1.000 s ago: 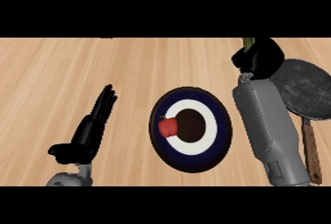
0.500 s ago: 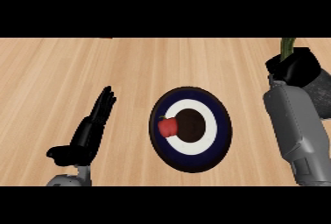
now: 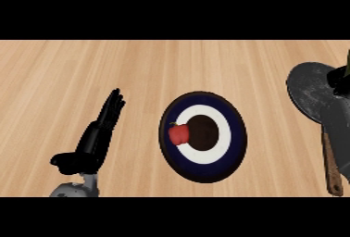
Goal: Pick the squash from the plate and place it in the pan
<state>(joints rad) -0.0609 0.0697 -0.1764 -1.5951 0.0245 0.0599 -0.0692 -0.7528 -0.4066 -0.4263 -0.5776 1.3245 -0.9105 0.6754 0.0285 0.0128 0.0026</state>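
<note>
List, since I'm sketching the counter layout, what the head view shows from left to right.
Left hand resting open, then the red item at the plate's left side, the plate, the pan, and the right hand at the right edge.

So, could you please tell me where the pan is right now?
In the head view the pan sits at the counter's far right edge, right of the plate, with the right hand over its right side.

Left hand is resting open, fingers straight and pointing up; right hand is barely showing at the right edge.
</note>
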